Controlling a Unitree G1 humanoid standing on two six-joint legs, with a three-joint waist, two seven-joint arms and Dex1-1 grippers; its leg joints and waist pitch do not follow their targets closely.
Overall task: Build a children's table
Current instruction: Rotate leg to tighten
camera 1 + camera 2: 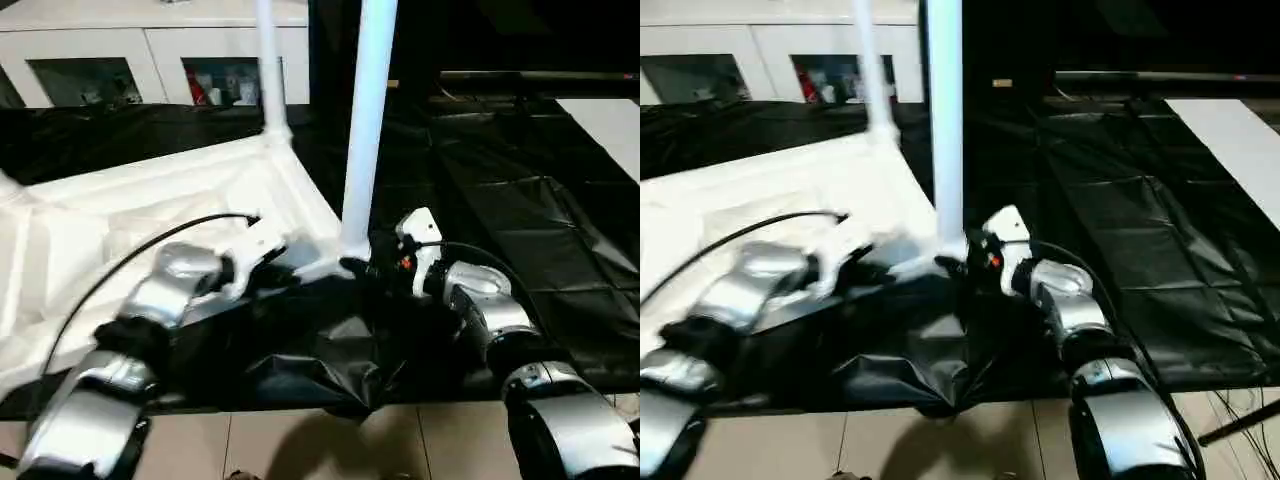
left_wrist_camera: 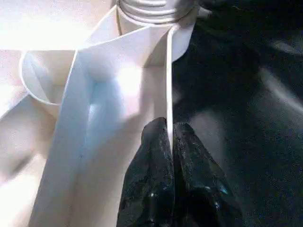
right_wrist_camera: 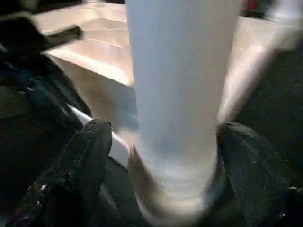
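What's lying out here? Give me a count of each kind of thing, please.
White tabletop: 1
White legs standing up from it: 3, near leg, far leg and one at the left edge
Robot claws: 2, left claw and right claw
White cabinet: 1
Black floor sheet: 1
Total: 8

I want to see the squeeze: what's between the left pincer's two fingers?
A thin white edge of the tabletop, pinched between the left pincer fingers, as the left wrist view shows.
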